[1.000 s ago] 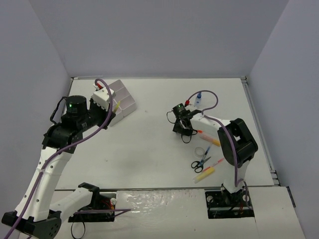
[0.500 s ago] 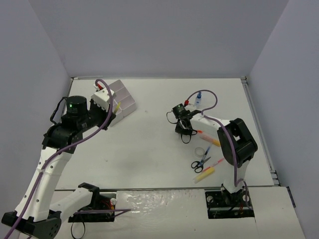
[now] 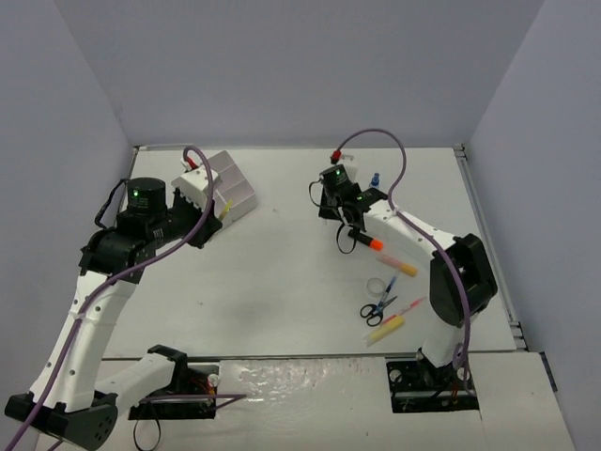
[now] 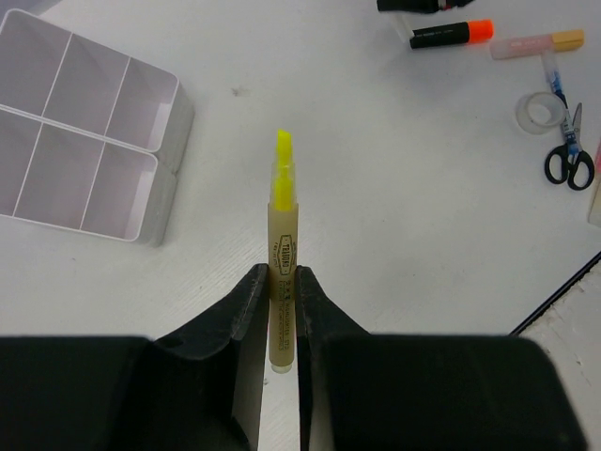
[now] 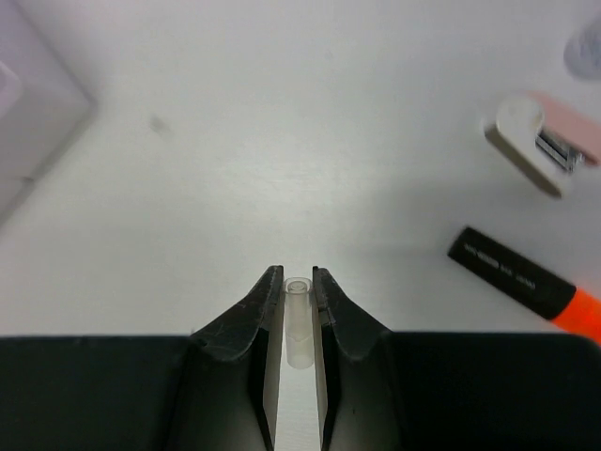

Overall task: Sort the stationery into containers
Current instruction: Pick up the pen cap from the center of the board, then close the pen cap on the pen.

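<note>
My left gripper (image 4: pixel 283 272) is shut on a yellow highlighter (image 4: pixel 282 235) with its tip bare, held above the table just right of the white six-compartment tray (image 4: pixel 167 155). From above, that gripper (image 3: pixel 222 209) sits at the tray (image 3: pixel 235 183). My right gripper (image 5: pixel 298 274) is shut on a small clear cap (image 5: pixel 299 324) and hangs over bare table. An orange-black highlighter (image 5: pixel 521 282) lies to its right. In the top view the right gripper (image 3: pixel 340 218) is just beyond that highlighter (image 3: pixel 364 242).
A tape roll (image 3: pixel 377 285), black-handled scissors (image 3: pixel 376 308), thin pens (image 3: pixel 402 268) and a yellow marker (image 3: pixel 390 326) lie near the right arm. A blue-capped bottle (image 3: pixel 374 178) stands further back. A pink and white item (image 5: pixel 540 150) lies ahead of the right gripper.
My right gripper has shut on the clear cap and moved toward the back of the table, uncovering the orange-black highlighter. The left arm has hardly moved.
</note>
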Available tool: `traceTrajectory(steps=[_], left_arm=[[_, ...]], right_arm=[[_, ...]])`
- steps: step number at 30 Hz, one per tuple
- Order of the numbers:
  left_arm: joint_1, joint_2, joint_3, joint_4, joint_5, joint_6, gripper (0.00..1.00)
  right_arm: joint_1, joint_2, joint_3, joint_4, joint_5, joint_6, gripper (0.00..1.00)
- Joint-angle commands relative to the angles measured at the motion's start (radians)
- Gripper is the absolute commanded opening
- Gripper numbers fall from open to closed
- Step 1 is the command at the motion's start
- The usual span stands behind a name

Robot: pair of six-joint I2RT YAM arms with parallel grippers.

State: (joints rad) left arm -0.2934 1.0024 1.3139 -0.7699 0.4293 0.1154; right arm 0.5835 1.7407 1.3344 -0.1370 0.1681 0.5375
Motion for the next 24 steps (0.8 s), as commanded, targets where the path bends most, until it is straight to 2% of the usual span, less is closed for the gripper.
traceTrajectory(steps=[1, 7, 10, 15, 21, 24], left_arm=[[0.008, -0.06, 0.079, 0.062, 0.04, -0.014, 0.0], [0.008, -0.118, -0.02, 0.301, 0.069, -0.219, 0.0], [0.008, -0.084, -0.045, 0.361, 0.064, -0.236, 0.0], [0.008, -0.037, -0.099, 0.48, 0.1, -0.251, 0.0], [0.007, -0.049, -0.153, 0.616, 0.211, -0.286, 0.0], [0.006, -0.047, -0.175, 0.677, 0.255, -0.358, 0.0]], right_arm=[[0.004, -0.17, 0.108, 0.245, -0.063, -0.132, 0.0], [0.006, -0.206, 0.179, 0.409, -0.206, -0.187, 0.0], [0.005, -0.218, 0.184, 0.508, -0.291, -0.157, 0.0], [0.017, -0.205, 0.187, 0.778, -0.458, -0.048, 0.0], [0.076, -0.233, 0.16, 0.877, -0.477, -0.075, 0.0], [0.134, -0.26, 0.13, 0.915, -0.459, -0.113, 0.0]])
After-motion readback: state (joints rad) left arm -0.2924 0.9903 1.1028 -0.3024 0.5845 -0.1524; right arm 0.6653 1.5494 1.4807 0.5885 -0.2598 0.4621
